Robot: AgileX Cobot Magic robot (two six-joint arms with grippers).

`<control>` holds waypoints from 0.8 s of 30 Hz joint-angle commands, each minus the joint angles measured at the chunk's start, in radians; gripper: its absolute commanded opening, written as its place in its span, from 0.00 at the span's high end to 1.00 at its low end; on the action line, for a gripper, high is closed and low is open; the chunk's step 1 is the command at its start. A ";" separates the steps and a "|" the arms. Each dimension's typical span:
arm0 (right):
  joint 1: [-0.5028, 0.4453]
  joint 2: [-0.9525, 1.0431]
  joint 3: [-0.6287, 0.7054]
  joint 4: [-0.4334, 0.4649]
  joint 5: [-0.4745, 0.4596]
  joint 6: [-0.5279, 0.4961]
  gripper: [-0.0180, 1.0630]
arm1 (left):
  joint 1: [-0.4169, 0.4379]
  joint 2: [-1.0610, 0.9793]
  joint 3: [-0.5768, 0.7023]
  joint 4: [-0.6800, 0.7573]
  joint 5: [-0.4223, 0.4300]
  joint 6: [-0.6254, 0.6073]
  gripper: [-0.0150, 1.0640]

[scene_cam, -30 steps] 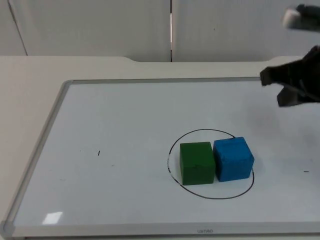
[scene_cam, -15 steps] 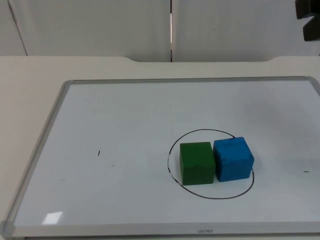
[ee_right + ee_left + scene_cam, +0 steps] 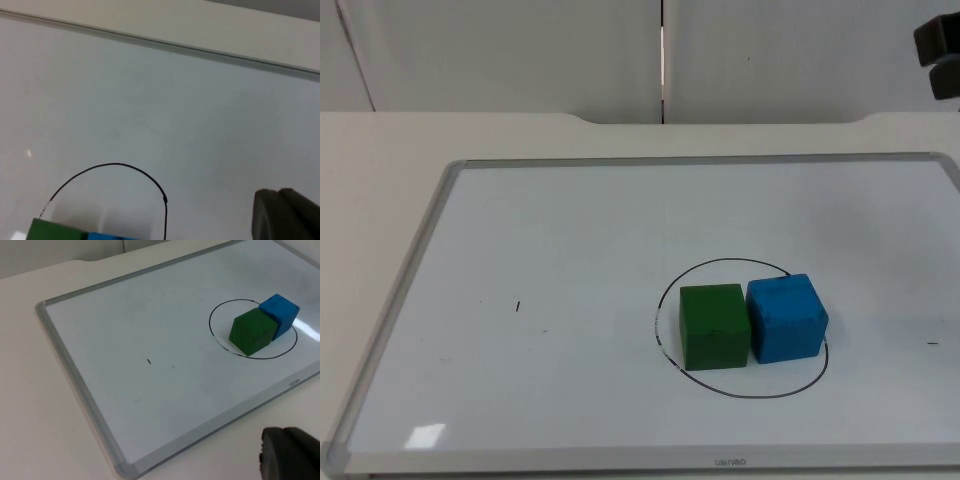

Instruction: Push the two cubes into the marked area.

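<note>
A green cube [image 3: 714, 327] and a blue cube [image 3: 786, 317] stand side by side, touching, inside the black circle [image 3: 720, 390] drawn on the whiteboard [image 3: 550, 250]. The blue cube reaches the circle's right-hand line. From the left wrist view, the green cube [image 3: 252, 330] sits in front of the blue cube [image 3: 281, 312] within the circle [image 3: 220, 310]. My left gripper [image 3: 286, 452] is shut and waits off the board's near edge. My right gripper [image 3: 279, 210] is shut, high above the board, away from the cubes. The right arm [image 3: 940, 45] is at the far right.
The whiteboard's grey frame [image 3: 415, 260] runs around the white surface, with a small black mark [image 3: 517, 306] on its left half. Beige table [image 3: 380, 180] surrounds the board, and the partition wall [image 3: 520, 50] stands behind.
The right arm has pulled back from over the board's right side up to the far right corner. Both cubes have stayed in place.
</note>
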 commanded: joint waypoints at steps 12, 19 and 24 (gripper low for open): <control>-0.002 -0.034 -0.003 -0.072 0.051 -0.018 0.98 | 0.000 -0.004 0.005 0.001 -0.005 -0.006 0.99; -0.002 -0.140 -0.003 -0.072 0.085 -0.018 0.98 | 0.000 -0.004 0.005 0.001 -0.005 -0.006 0.99; -0.002 -0.224 -0.001 -0.072 0.133 -0.016 0.98 | 0.000 -0.004 0.005 0.001 -0.005 -0.006 0.99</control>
